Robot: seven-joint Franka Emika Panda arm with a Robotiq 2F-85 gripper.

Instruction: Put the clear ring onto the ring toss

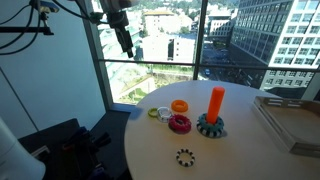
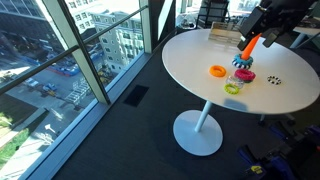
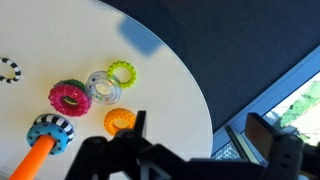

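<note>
The clear ring (image 3: 103, 87) lies flat on the white round table (image 3: 150, 90), between the yellow-green ring (image 3: 122, 72) and the pink ring (image 3: 69, 97). The ring toss, an orange peg (image 1: 216, 101) on a teal gear-shaped base (image 1: 210, 127), stands upright with nothing on it; it also shows in the wrist view (image 3: 48, 131) and in an exterior view (image 2: 247, 48). My gripper (image 3: 200, 135) (image 1: 125, 42) is open and empty, high above the table's edge and well away from the rings.
An orange ring (image 3: 120, 121) lies near the peg base. A black-and-white striped ring (image 1: 185, 156) lies apart near the table's front. A flat wooden tray (image 1: 290, 120) sits at the table's side. Floor-to-ceiling windows stand close by.
</note>
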